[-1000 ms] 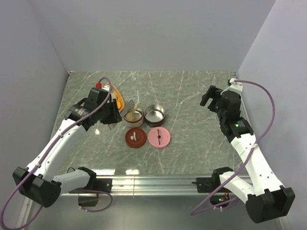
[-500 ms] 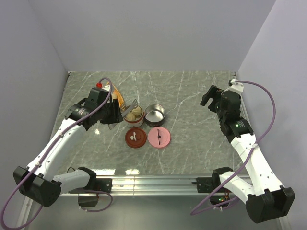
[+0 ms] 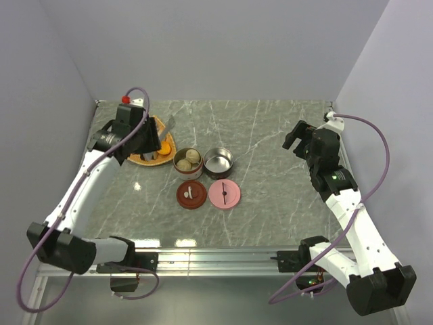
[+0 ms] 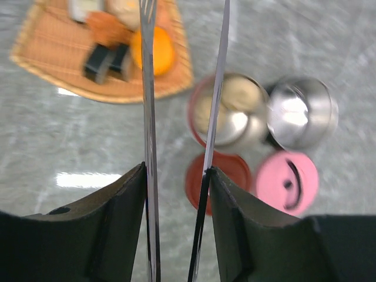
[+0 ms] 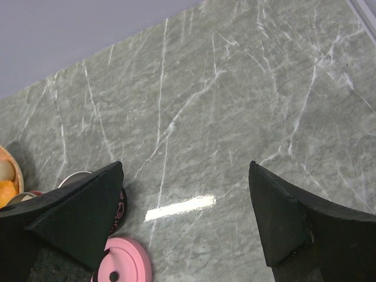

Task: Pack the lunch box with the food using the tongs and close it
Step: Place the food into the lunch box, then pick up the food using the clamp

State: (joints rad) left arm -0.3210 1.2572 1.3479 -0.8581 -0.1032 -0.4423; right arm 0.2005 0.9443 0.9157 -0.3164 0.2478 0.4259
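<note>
Hovering over plate (image 4: 53,53) edge, left gripper (image 4: 176,176) clamps tongs (image 4: 148,117); right gripper (image 5: 185,173) agape.

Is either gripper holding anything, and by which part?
The left gripper holds the tongs, fingers outside both arms well back from the tips. The right gripper is open, holding nothing.

Grey white-veined marble tabletop (image 3: 270,135) between plain pale lilac walls (image 3: 216,47), aluminium rail (image 3: 223,256) along its near edge.

Left gripper (image 4: 176,176) gripping, right gripper (image 5: 185,170) spread wide
</note>
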